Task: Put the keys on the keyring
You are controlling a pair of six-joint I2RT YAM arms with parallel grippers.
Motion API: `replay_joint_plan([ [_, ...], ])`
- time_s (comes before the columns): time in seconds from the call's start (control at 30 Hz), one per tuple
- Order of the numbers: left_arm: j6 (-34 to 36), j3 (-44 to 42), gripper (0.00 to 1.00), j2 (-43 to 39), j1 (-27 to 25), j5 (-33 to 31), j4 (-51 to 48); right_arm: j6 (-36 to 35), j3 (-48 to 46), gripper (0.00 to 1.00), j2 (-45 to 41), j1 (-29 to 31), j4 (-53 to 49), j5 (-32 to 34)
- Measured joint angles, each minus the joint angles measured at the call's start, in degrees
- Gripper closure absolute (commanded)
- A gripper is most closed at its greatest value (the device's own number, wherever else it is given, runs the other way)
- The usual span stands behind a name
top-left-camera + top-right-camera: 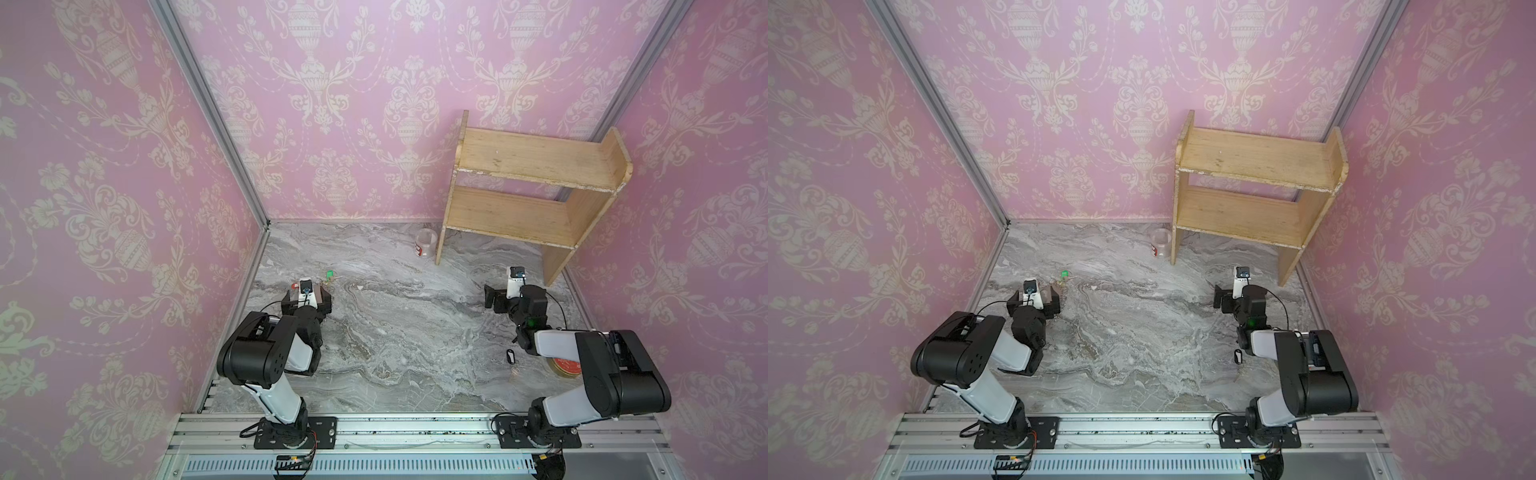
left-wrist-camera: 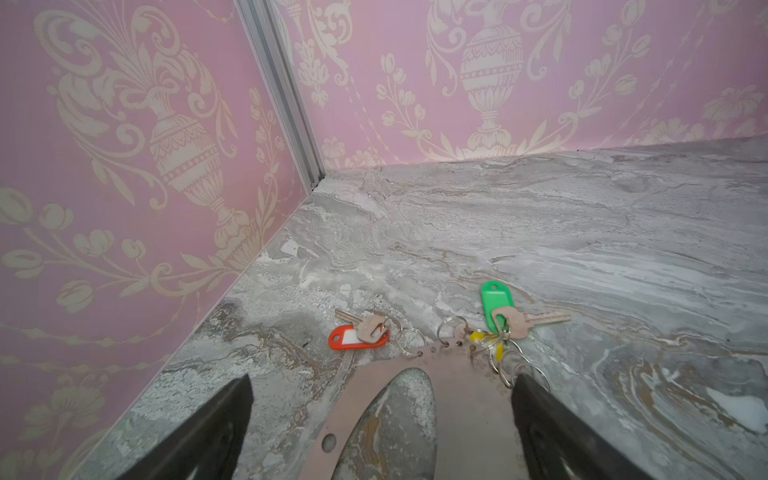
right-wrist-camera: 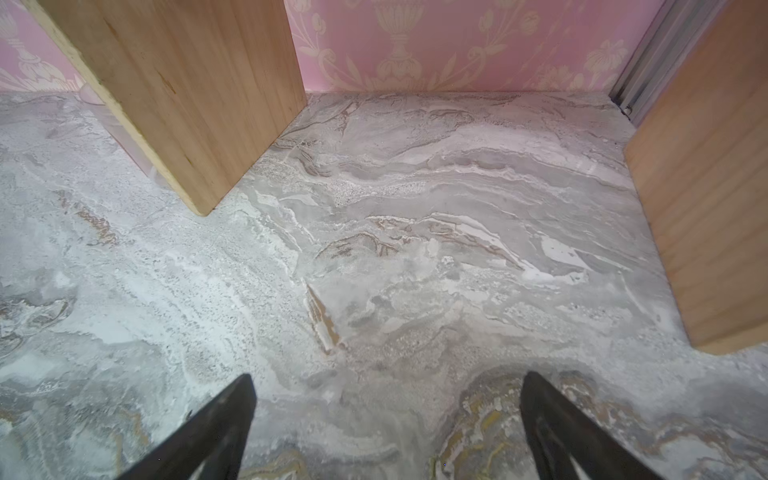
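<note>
Marble table (image 1: 395, 332): loose keys (image 2: 515, 322), clear jar (image 1: 427, 243).

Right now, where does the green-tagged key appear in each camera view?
In a top view: green-tagged key left of centre, on the marble table.
In a top view: same spot, near the left wall.
Left wrist: on the marble, apart from the red-tagged key.
Right wrist: not in it.
Shared landmark: the back-left aluminium corner post, seen in all three views that show the key.

Matt marble-look table (image 2: 540, 232), bare wood shelf (image 1: 536, 160), metal keys (image 2: 519, 325), plastic tags (image 2: 496, 297)
</note>
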Motion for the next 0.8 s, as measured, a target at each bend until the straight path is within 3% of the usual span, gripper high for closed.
replay_joint_plan([
  [0.8,-0.6,1.7,0.01,0.0,0.6,1.3,-5.0,0.0,0.0,0.0,0.0,0.0,0.0,-0.1],
])
